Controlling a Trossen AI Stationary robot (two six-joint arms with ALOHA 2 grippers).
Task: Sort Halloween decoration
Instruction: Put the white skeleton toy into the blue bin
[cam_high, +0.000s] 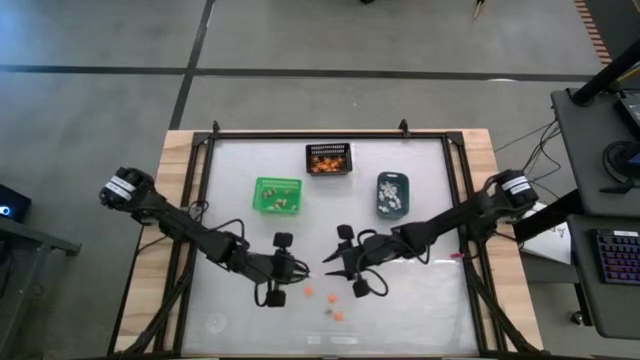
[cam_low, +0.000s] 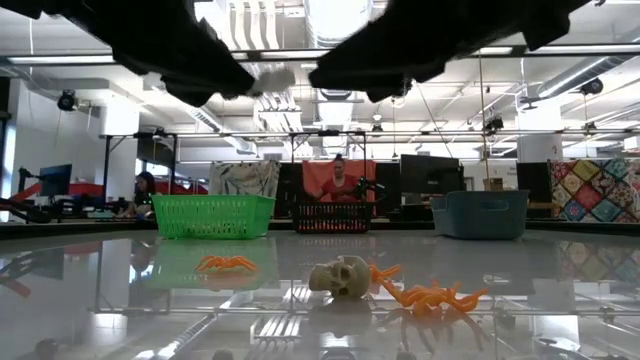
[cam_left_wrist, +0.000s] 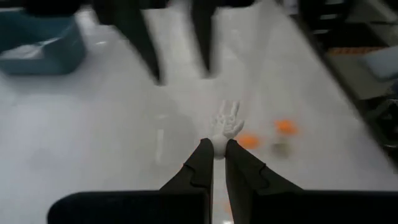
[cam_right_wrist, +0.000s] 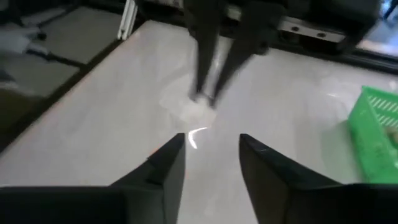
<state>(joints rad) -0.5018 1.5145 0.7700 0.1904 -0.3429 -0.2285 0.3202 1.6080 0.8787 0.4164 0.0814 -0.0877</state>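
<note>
Left pincer (cam_left_wrist: 213, 151) is clenched on a white skeleton hand (cam_left_wrist: 226, 124), at centre frame of the high view, above the worktop (cam_high: 420, 300). Right pincer (cam_right_wrist: 211, 146) faces it, released, holding nothing. Loose orange trinkets (cam_high: 308, 292) lie lower centre; a skull (cam_low: 338, 275) sits among them. Risk: the thin grip could slip during a handover, dropping the piece
</note>
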